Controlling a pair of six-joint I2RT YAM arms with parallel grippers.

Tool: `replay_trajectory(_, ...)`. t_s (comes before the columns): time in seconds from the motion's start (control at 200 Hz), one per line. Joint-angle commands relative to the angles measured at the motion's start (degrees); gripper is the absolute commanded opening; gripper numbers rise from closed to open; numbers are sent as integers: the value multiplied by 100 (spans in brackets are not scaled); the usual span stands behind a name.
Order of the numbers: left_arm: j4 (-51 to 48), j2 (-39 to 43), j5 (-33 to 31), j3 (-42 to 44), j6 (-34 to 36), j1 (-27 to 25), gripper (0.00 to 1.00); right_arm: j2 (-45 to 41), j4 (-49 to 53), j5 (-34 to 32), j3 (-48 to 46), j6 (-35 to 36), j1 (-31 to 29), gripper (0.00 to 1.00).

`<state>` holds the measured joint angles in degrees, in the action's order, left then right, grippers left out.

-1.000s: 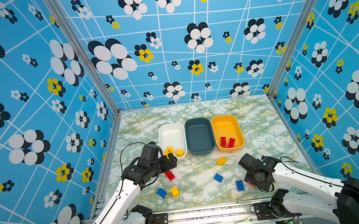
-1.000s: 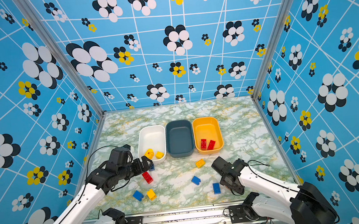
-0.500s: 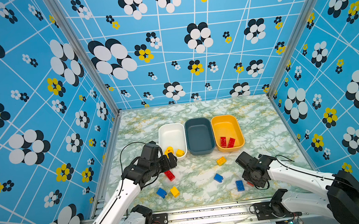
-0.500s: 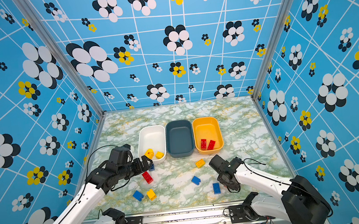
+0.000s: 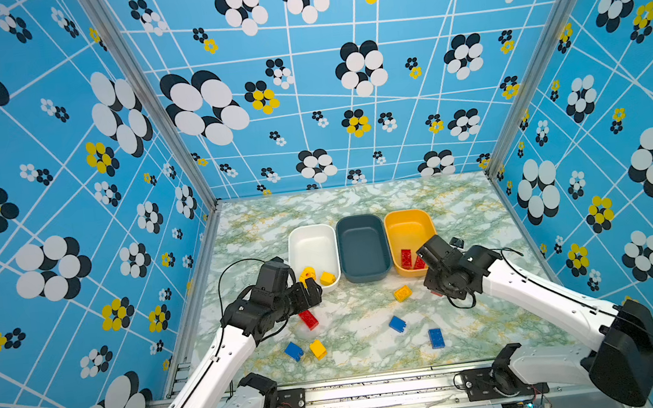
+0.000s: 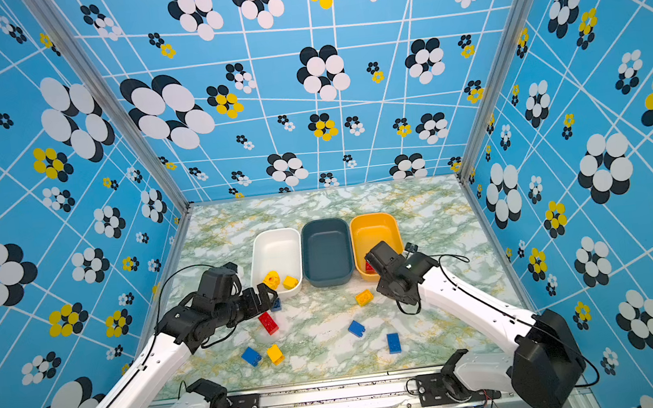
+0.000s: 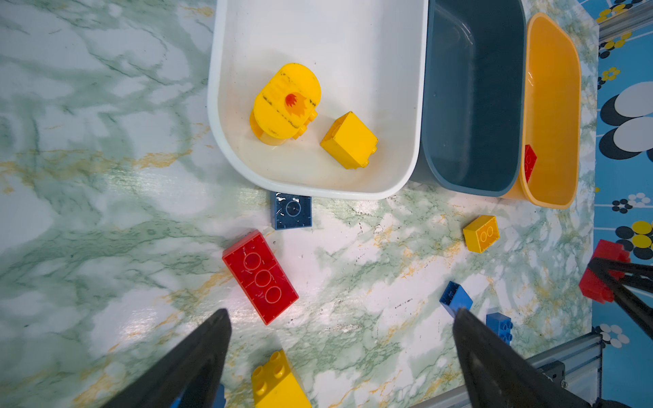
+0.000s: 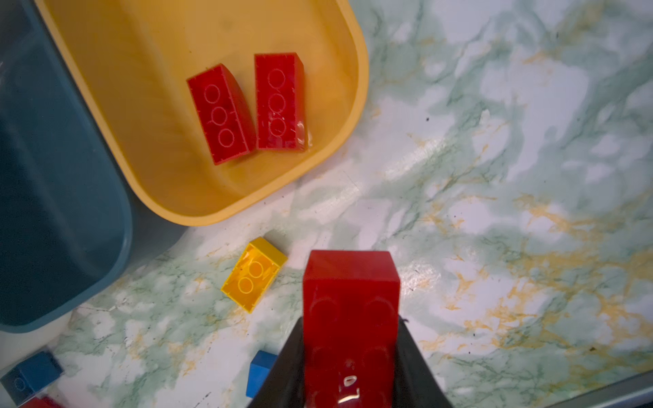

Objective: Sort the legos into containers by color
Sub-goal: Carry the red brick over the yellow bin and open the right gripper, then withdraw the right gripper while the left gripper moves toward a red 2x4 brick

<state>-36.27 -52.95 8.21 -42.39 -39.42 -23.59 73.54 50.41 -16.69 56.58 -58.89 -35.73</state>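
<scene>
Marble-patterned table (image 5: 464, 214): carries every item but the held red brick. Three tubs stand in a row on its far half, long sides close together. The white tub (image 5: 311, 242) is on the left, the slate tub (image 5: 363, 247) in the middle and the orange tub (image 5: 406, 225) on the right.

Left gripper (image 7: 341, 314): jaws spread wide with nothing between them, held low over the table just in front of the white tub's near end.

Right gripper (image 8: 349, 321): clamped on the held red brick (image 8: 349, 282), just short of the orange tub's near corner (the brick is clear of the table).

Orange tub contents: a red pair (image 8: 221, 113) of oblong bricks, side by side, undersides up.

White tub contents: a rounded yellow piece (image 7: 286, 102) and a yellow cube (image 7: 349, 141), near each other at the near end.

Loose on the table:
- The loose red oblong (image 7: 261, 277) lies underside up, just ahead of the open left jaws.
- The dark blue square brick (image 7: 291, 213) sits against the white tub's near wall.
- The small yellow brick (image 5: 402, 292) lies near the right gripper.
- The middle blue brick (image 5: 397, 324) and the flat blue brick (image 5: 436, 337) lie nearer the front edge.
- The front blue brick (image 5: 293, 351) lies just beside the front yellow brick (image 5: 318, 349).
</scene>
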Motion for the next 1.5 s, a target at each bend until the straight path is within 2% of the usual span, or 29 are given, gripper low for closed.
replay_trajectory(0.0, -152, 125, 13, -16, 44, 19, 99, 429, 177, -115, 540, 947, 267, 24)
replay_trajectory(0.18, -204, 178, -29, 48, -15, 19, 99, 1326, -49, 115, 1423, 1831, 726, 24)
replay_trajectory(0.365, -296, 264, -116, 117, -120, 11, 99, 2271, -339, 465, 2164, 2327, 968, 24)
replay_trajectory(0.665, -586, 439, -265, 205, -235, -15, 99, 3634, -349, 628, 3176, 2783, 1256, 25)
replay_trajectory(0.984, -679, 507, -386, 212, -377, -84, 99, 4400, -184, 607, 4082, 3093, 1594, 26)
replay_trajectory(1.069, -675, 505, -403, 240, -428, -108, 99, 4567, -156, 648, 4200, 3146, 1637, 31)
replay_trajectory(1.179, -742, 496, -455, 254, -517, -140, 99, 4701, -89, 700, 4337, 3181, 1652, 47)
replay_trajectory(1.284, -841, 508, -502, 266, -623, -171, 99, 4666, -60, 719, 4379, 3173, 1648, 58)
replay_trajectory(1.494, -1068, 564, -613, 342, -739, -285, 99, 4389, 110, 775, 4368, 3171, 1648, 63)
